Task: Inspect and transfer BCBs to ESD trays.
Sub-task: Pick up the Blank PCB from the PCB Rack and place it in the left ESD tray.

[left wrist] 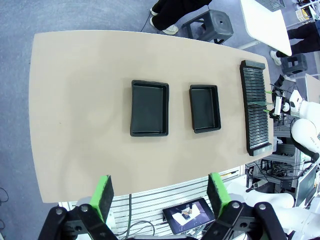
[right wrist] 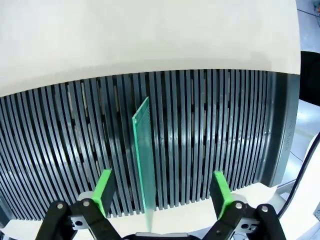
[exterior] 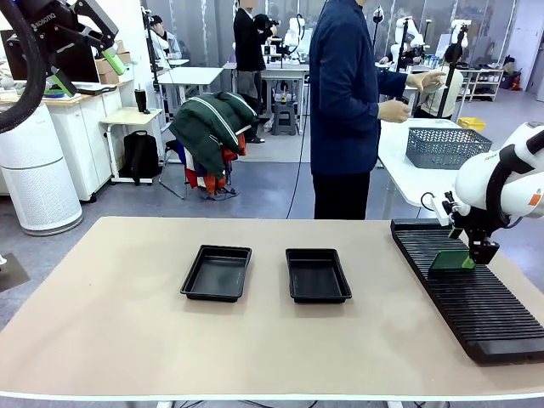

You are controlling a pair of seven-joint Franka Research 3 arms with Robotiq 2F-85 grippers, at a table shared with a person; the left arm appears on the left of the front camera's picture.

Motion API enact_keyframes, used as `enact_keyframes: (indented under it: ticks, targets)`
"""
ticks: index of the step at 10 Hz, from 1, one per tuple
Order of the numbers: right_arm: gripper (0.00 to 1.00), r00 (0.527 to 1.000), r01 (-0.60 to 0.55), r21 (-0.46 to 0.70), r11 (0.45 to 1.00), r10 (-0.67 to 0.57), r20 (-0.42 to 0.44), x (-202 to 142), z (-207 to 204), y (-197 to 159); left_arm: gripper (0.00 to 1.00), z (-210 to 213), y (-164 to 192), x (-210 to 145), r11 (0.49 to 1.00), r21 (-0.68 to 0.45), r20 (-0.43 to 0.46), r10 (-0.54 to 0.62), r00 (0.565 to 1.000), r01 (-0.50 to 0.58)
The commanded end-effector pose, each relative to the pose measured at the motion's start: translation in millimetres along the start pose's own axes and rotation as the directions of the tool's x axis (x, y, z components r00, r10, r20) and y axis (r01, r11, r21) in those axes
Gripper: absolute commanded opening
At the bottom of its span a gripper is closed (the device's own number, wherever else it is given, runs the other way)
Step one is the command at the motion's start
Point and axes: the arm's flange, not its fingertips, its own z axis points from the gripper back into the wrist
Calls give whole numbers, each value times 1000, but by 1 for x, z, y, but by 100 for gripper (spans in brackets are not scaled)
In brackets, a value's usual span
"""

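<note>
The left arm is lifted high at the far left, well above the table, its wrist tilted so the left gripper (left wrist: 160,196) looks down from a height. Its jaws stand fully apart, the two green pads (left wrist: 103,196) spread wide and holding nothing.

The right arm (exterior: 503,183) comes in from the right side, elbow bent and the white forearm folded back, wrist turned straight down. The right gripper (right wrist: 161,186) hangs low over the right part of the table, fingers (right wrist: 220,187) pointing downward. Its jaws are also spread to full width, and neither pad presses on anything.
</note>
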Motion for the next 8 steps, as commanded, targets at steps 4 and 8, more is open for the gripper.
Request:
enact_keyframes:
  ticks: [4,8]
  targets:
    - [100,1000,0,0,1000,0,0,0,0,0,100,0,1,-1,1000,0,0,1,1000,-1]
    - [71,998,-53,3,999,53,-34,-2,-4,1,100,0,1,-1,1000,0,0,1,1000,-1]
